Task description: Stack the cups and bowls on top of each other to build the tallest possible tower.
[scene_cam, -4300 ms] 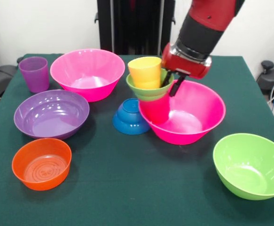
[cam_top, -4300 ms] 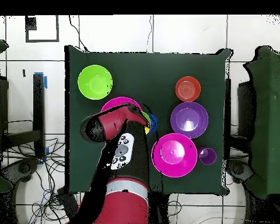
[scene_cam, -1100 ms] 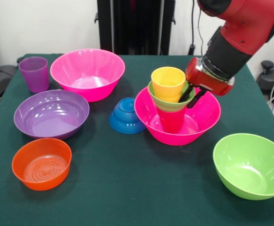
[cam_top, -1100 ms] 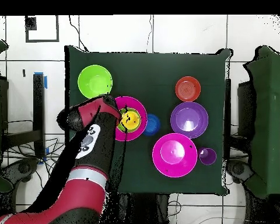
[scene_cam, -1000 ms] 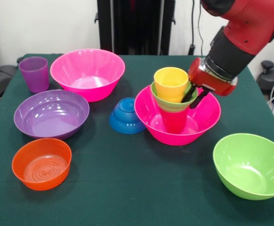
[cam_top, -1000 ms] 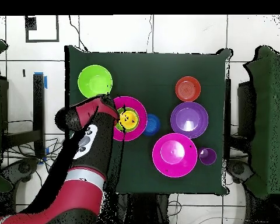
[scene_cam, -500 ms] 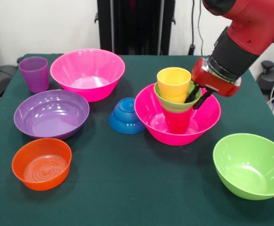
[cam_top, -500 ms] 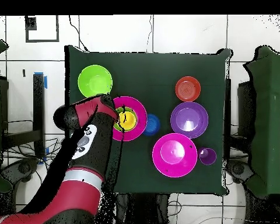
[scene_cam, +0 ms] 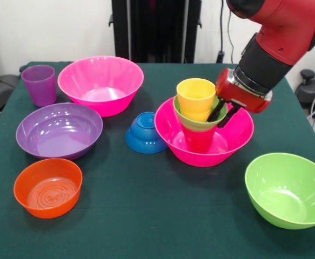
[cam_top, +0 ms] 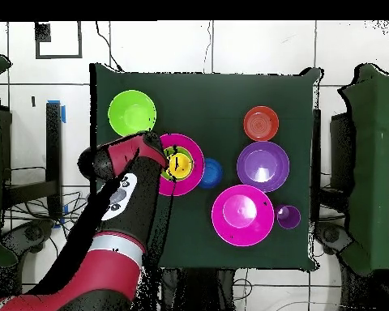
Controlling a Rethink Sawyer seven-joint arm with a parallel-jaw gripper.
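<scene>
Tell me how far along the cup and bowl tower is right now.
Done: red cup, small green bowl and yellow cup stacked inside a pink bowl. In hand: the gripper sits at the green bowl's rim. Left: six other pieces sit apart.

Bright, even light falls from above in the front view; soft, short shadows lie under the bowls on the green tablecloth (scene_cam: pixel 146 216); pale glare sheens the purple bowl (scene_cam: pixel 59 131) and far pink bowl (scene_cam: pixel 100 83); focus is crisp; the overhead view looks flatter, its floor (cam_top: pixel 254 48) washed white.
</scene>
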